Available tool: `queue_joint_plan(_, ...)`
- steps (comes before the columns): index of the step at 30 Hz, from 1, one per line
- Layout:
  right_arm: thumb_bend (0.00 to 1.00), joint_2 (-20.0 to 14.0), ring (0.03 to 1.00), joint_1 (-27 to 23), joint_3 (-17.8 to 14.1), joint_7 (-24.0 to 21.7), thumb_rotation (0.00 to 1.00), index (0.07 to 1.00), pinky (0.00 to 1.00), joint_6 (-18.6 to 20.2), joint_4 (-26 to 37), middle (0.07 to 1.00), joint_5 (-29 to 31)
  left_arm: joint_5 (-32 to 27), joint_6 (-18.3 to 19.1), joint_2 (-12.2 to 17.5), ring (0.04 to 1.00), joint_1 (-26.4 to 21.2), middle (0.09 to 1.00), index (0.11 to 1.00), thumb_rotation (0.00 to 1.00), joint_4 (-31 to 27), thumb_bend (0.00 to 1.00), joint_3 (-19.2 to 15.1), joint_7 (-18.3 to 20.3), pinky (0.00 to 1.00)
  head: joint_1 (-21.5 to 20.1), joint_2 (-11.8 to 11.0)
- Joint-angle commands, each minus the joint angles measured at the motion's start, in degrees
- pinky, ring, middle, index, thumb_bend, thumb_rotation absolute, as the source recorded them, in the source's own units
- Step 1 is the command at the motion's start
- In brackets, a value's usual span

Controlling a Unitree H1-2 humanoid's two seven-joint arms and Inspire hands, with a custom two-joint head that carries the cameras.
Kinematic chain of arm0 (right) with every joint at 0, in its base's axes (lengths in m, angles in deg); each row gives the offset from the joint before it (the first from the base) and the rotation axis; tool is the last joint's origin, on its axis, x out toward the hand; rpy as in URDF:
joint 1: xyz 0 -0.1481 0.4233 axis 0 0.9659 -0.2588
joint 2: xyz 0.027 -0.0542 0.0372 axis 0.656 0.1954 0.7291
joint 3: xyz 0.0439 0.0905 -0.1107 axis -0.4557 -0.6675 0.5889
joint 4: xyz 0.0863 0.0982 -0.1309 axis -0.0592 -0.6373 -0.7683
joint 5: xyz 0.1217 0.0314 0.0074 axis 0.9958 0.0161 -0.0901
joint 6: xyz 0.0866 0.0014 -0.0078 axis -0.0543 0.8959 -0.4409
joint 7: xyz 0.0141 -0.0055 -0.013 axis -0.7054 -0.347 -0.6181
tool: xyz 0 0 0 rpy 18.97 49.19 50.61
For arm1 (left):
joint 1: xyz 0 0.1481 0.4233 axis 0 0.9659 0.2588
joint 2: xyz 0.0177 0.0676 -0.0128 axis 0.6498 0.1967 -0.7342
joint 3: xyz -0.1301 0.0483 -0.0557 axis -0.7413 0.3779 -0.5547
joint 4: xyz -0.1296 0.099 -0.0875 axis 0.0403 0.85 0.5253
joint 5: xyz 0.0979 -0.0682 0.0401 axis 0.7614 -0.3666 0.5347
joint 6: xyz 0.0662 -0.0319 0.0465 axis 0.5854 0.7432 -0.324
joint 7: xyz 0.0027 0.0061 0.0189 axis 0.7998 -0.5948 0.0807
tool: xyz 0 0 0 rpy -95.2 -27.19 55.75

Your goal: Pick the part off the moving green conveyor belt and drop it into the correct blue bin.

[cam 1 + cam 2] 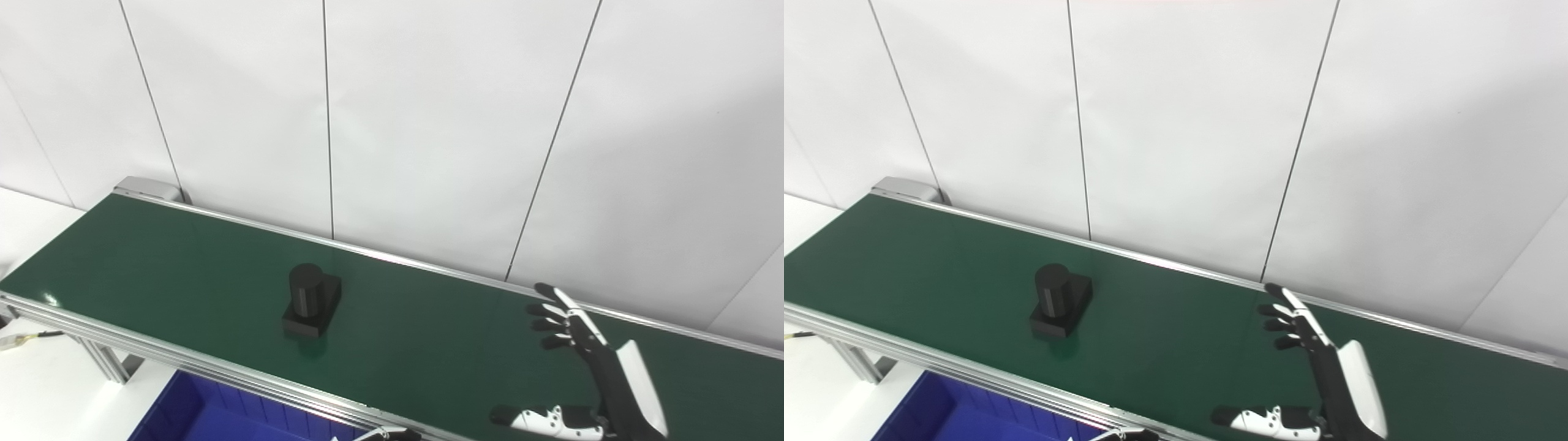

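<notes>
At the bottom left of the frame, below the belt's near rail, sits a blue plastic bin (202, 413) with ribbed inner walls; only a corner of it shows, and I see nothing lying in that corner. The part (311, 300) is a matte black piece, an upright round cylinder on a flat rectangular base, standing on the smooth dark green conveyor belt (153, 263) left of centre and well apart from my hand. The belt runs diagonally from upper left to lower right between silver aluminium rails (184, 361). My right hand (585, 373), black with white shells, hovers over the belt at lower right, fingers (554, 309) spread and thumb out, holding nothing. A sliver of my left hand (383, 433) peeks in at the bottom edge; I cannot tell its state. Behind the belt stands a white panelled wall (429, 122) with thin dark seams.
</notes>
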Motion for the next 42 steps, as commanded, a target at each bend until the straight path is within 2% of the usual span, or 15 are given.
queue_joint_plan(1, 0.91, 0.61, 0.766, -2.34, 0.45, -0.40, 0.33, 0.906, 0.62, 1.44, 0.27, 0.828, -0.32, -0.46, -2.18, 0.51, 0.738, 0.21, 0.777, 0.753, 0.27, -2.05, 0.95, -0.37, -0.54, 0.65, -0.43, 0.45)
queue_joint_plan(7, 0.89, 0.63, 0.737, -5.55, 2.56, 0.42, 0.41, 0.917, 0.61, 1.13, -4.34, 0.814, -3.63, -1.40, -2.18, 0.75, 0.749, 1.54, 0.786, 0.759, 0.27, -3.86, 0.95, -1.50, 0.39, 0.67, -1.70, 1.69)
queue_joint_plan(10, 0.90, 0.91, 0.753, -7.36, 3.46, 0.34, 0.43, 0.920, 0.65, 2.07, -6.25, 0.819, -5.01, -1.12, -2.18, 0.67, 0.748, 2.07, 0.787, 0.763, 0.27, -4.48, 0.96, -1.85, 0.07, 0.66, -1.84, 1.86)
queue_joint_plan(18, 0.89, 2.01, 0.750, -11.72, 5.49, 0.42, 0.43, 0.917, 0.65, 4.28, -11.69, 0.821, -7.42, -0.54, -2.18, 0.91, 0.723, 2.86, 0.774, 0.753, 0.27, -5.72, 0.97, -1.56, -1.05, 0.63, -1.58, 2.31)
queue_joint_plan(22, 0.91, 2.91, 0.744, -13.96, 6.52, 0.47, 0.46, 0.912, 0.64, 4.98, -14.76, 0.818, -8.40, -0.35, -2.17, 1.03, 0.709, 3.31, 0.768, 0.755, 0.27, -6.03, 0.98, -1.43, -1.45, 0.61, -1.58, 2.40)
queue_joint_plan(34, 0.94, 5.56, 0.764, -20.24, 8.93, 1.09, 0.52, 0.912, 0.67, 5.99, -22.70, 0.845, -9.60, 1.43, -2.17, 2.04, 0.692, 2.31, 0.756, 0.752, 0.27, -5.13, 1.00, 1.22, -5.17, 0.60, -2.64, 2.57)
queue_joint_plan(38, 0.92, 6.18, 0.776, -22.14, 9.26, 1.20, 0.50, 0.918, 0.66, 5.54, -25.57, 0.849, -8.92, 1.63, -2.17, 2.55, 0.685, 1.86, 0.754, 0.755, 0.26, -5.09, 1.00, 2.48, -6.74, 0.59, -4.01, 2.88)
queue_joint_plan(42, 0.92, 6.68, 0.745, -24.23, 9.79, 2.24, 0.51, 0.913, 0.63, 4.73, -28.93, 0.827, -9.33, 1.71, -2.17, 3.10, 0.687, 1.42, 0.753, 0.753, 0.26, -4.95, 1.00, 3.65, -7.95, 0.59, -4.51, 3.02)
